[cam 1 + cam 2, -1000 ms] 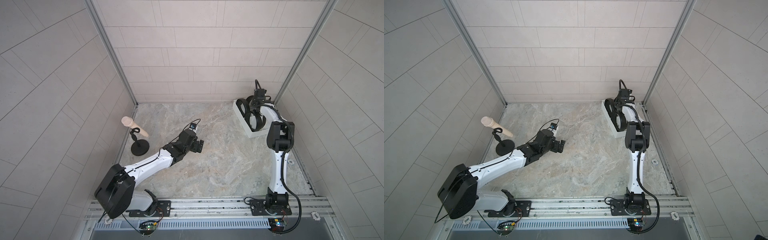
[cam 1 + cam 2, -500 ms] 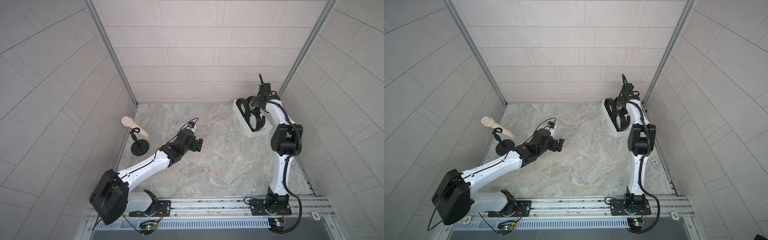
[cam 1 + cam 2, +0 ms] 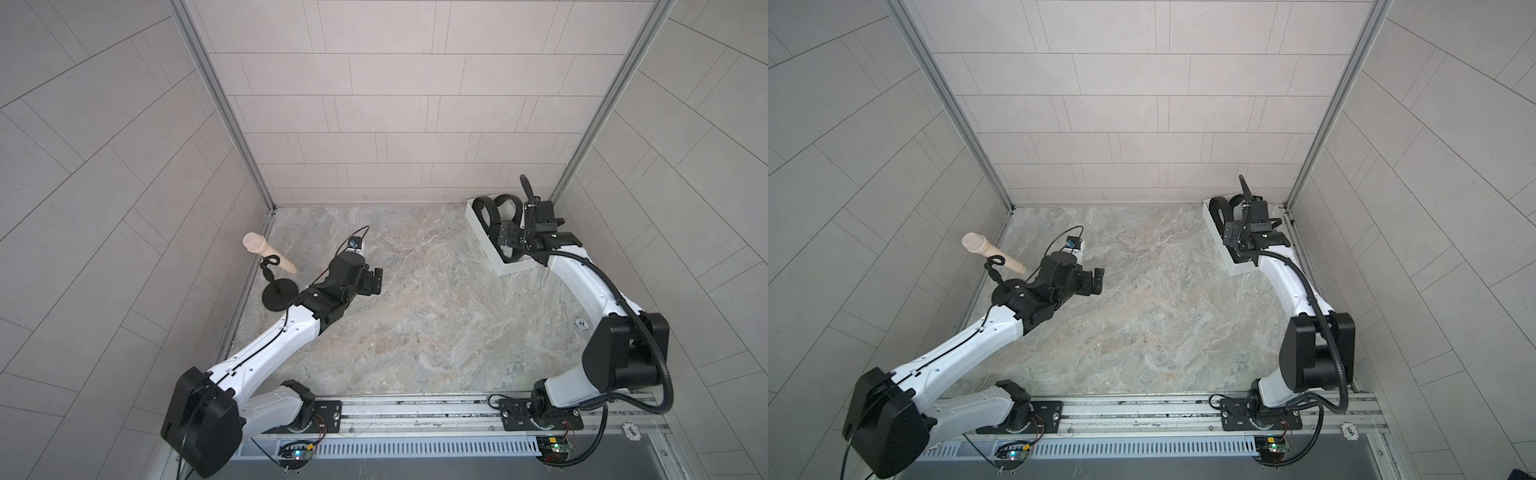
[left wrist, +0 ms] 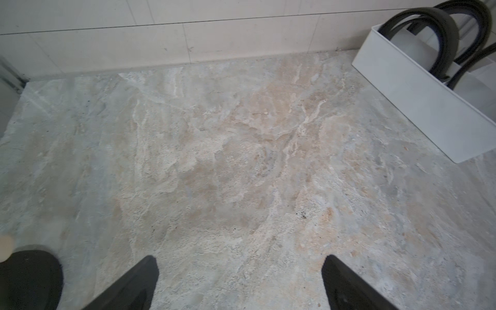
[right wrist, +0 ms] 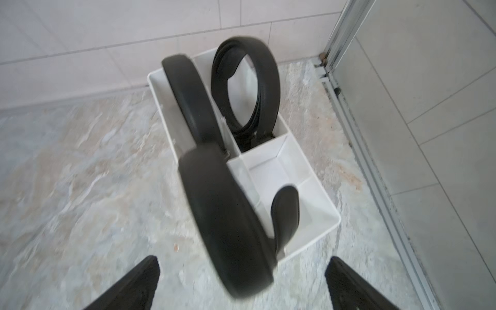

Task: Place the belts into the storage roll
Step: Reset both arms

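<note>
Coiled belts stand in the storage roll (round sticker reads 500).

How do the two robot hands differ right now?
The left gripper hangs over bare tabletop near the black stand. The right gripper is at the white tray in the far corner. Nothing stands before the left gripper, while a coiled belt rises from the tray just in front of the right gripper. Both are open and hold nothing.
</note>
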`<state>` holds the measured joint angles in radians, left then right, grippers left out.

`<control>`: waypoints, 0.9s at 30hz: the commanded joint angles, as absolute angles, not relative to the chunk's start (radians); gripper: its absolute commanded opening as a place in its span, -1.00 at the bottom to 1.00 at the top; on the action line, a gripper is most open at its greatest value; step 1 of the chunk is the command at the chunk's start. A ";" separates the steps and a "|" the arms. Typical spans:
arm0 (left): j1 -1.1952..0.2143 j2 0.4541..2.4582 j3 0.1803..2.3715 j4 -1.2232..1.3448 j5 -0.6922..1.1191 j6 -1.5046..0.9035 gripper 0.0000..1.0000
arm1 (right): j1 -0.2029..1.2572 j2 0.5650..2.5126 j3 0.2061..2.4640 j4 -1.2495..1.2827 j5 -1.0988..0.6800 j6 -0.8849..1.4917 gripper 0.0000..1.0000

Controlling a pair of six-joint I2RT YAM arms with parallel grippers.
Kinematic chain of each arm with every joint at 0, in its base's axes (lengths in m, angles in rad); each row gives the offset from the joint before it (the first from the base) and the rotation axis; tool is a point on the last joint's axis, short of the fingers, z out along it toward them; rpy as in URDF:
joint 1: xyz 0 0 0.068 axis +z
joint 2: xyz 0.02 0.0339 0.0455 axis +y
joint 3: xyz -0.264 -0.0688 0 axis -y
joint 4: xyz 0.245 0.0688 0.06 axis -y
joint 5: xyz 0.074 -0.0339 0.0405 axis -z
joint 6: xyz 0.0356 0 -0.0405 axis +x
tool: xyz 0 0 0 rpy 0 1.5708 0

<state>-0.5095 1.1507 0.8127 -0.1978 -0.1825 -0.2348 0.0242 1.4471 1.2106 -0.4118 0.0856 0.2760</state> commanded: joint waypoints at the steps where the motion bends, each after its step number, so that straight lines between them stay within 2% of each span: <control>1: -0.442 1.123 0.789 -0.233 -0.213 -0.188 1.00 | 0.046 1.283 1.053 -0.304 0.054 0.231 0.99; 6: -0.346 1.088 0.694 -0.125 -0.216 -0.146 1.00 | 0.071 1.135 0.858 -0.253 -0.011 0.174 0.99; 10: -0.296 1.059 0.591 0.028 -0.205 -0.111 1.00 | 0.083 1.105 0.756 -0.219 -0.013 0.135 0.99; 19: -0.199 1.094 0.400 0.409 -0.212 0.011 1.00 | 0.079 1.199 0.563 0.090 -0.058 0.025 0.99; 27: -0.151 1.294 0.358 0.776 -0.167 0.068 1.00 | 0.054 1.355 0.504 0.382 -0.064 -0.034 0.99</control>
<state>-0.1604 1.2476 0.3725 0.5495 -0.1921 0.0265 0.0616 1.3468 0.5240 0.2081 -0.0563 0.0063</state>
